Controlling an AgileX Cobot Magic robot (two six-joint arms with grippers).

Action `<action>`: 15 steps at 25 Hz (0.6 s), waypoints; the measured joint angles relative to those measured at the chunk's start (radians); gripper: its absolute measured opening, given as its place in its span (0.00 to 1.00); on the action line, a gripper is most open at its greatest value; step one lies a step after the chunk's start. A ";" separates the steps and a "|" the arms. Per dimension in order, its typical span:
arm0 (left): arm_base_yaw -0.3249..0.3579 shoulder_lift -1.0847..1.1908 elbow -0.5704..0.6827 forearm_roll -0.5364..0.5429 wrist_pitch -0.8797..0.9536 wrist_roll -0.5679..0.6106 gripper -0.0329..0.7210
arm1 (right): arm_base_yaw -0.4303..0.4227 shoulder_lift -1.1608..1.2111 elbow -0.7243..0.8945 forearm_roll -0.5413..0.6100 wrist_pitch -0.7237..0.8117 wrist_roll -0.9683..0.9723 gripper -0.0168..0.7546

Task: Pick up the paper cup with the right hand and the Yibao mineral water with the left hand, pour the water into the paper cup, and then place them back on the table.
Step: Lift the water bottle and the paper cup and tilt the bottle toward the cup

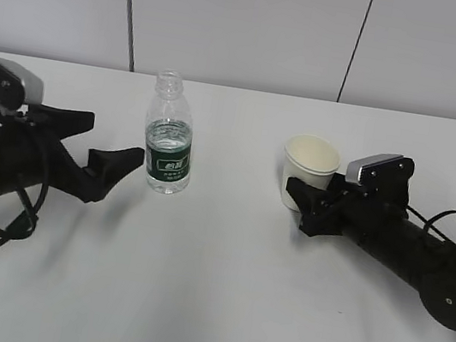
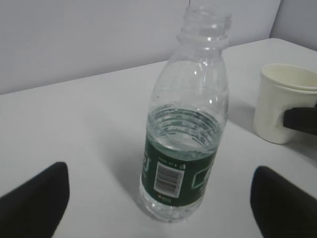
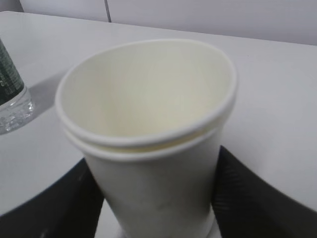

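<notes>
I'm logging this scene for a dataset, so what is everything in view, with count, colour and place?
Yibao mineral water: one, clear bottle with dark green label, no cap, part full, upright on the table left of centre.
paper cup: looks like two nested, cream-white, empty, upright right of centre.
table: one, white, under everything.
wall: pale grey panels with dark seams, behind the table.
left hand: one, black, open, raised over the table left of the bottle, not touching it.
right gripper: one, black, fingers on either side of the cup.
</notes>
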 joint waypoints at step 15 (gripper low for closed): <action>-0.117 0.227 -0.252 -0.089 0.001 0.000 0.92 | 0.000 0.000 0.000 -0.002 0.000 0.000 0.66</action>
